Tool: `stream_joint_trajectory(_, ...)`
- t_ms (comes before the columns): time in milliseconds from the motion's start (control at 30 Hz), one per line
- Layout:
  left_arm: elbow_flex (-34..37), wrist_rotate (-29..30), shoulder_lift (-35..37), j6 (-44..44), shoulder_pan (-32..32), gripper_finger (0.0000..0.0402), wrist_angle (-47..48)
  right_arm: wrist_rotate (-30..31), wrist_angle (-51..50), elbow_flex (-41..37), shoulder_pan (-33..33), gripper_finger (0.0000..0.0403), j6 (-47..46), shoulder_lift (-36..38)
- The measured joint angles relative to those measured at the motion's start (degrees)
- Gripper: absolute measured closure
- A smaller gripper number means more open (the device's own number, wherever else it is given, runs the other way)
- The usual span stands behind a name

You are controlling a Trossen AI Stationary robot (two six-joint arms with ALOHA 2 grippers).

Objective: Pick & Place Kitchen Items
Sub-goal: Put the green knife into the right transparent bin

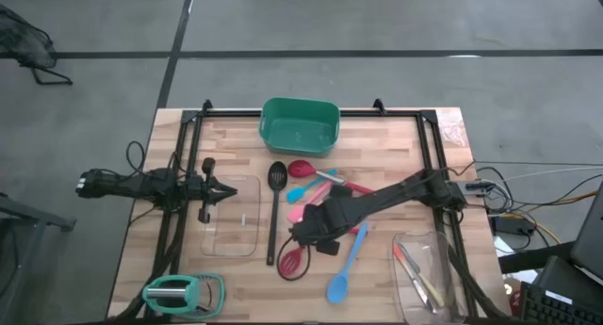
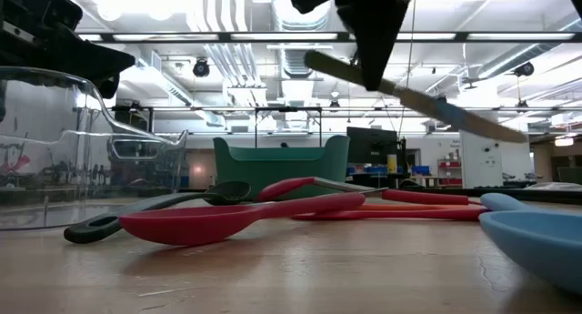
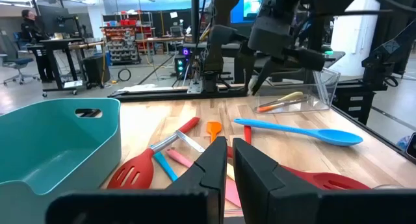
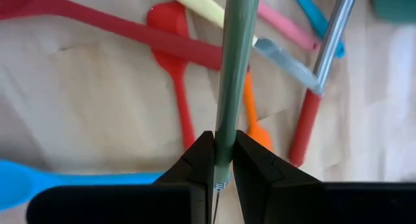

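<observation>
Slip is my first worry. The right hand (image 4: 223,165) is closed on a slim green utensil (image 4: 237,55), and in the right wrist view the fingers pinch it close to one end. Most of its length sticks out past them. In the low view it hangs tilted, above the worktop (image 1: 377,146) and clear of everything below. With such a short hold on a smooth round handle, I think a quick turn of the wrist could make it swing or slide out.

Under the hand lies the pile: a red spoon (image 4: 175,29), an orange spatula (image 4: 253,120) and others, crossing one another. The blue spoon (image 1: 341,278) lies just beside it. If the utensil drops here, it can scatter them and make the next picks harder.

Farther out, the right tray (image 1: 443,240) already has some pieces inside, so I guess the utensil goes there. Its free end could strike the glass wall if I bring it in too low, and that could knock it out of the fingers or push the tray.

The left hand (image 1: 226,191) waits over the left tray (image 1: 256,184), well apart from the pile. It is almost closed and holds nothing, so I see little danger of collision.
</observation>
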State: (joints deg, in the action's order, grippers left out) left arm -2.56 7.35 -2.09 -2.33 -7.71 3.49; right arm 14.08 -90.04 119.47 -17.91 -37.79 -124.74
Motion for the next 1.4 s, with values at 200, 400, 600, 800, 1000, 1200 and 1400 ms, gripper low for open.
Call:
stream_joint_trajectory(200, 0.0, 0.0, 0.0, 0.0, 0.0, 0.0369, 0.0, -0.3, 0.0, 0.0, -1.4, 0.0358, -6.0, 0.9)
stream_joint_trajectory(400, 0.0, 0.0, 0.0, 0.0, 0.0, 0.0369, 0.0, -0.9, 0.0, 0.0, -3.7, 0.0367, -9.7, 1.9)
stream_joint_trajectory(600, 0.0, 0.0, 0.0, 0.0, 0.0, 0.0369, 0.0, -0.8, 0.0, 0.0, -5.7, 0.0369, -12.9, 3.7)
stream_joint_trajectory(800, 0.0, 0.0, 0.0, 0.0, 0.0, 0.0369, 0.0, -0.8, 0.0, 0.0, -7.4, 0.0362, -17.8, 4.6)
stream_joint_trajectory(1000, 0.0, 0.0, 0.0, 0.0, 0.0, 0.0369, 0.0, -2.8, 0.0, -0.1, -9.4, 0.0368, -21.1, 5.2)
stream_joint_trajectory(1200, 0.0, 0.0, 0.0, 0.0, 0.0, 0.0369, 0.0, -4.1, 0.0, -0.1, -11.1, 0.0368, -24.0, 6.8)
stream_joint_trajectory(1400, 0.0, 0.0, 0.0, 0.0, 0.0, 0.0369, 0.0, -6.0, 0.0, 0.1, -11.9, 0.0366, -29.0, 9.4)
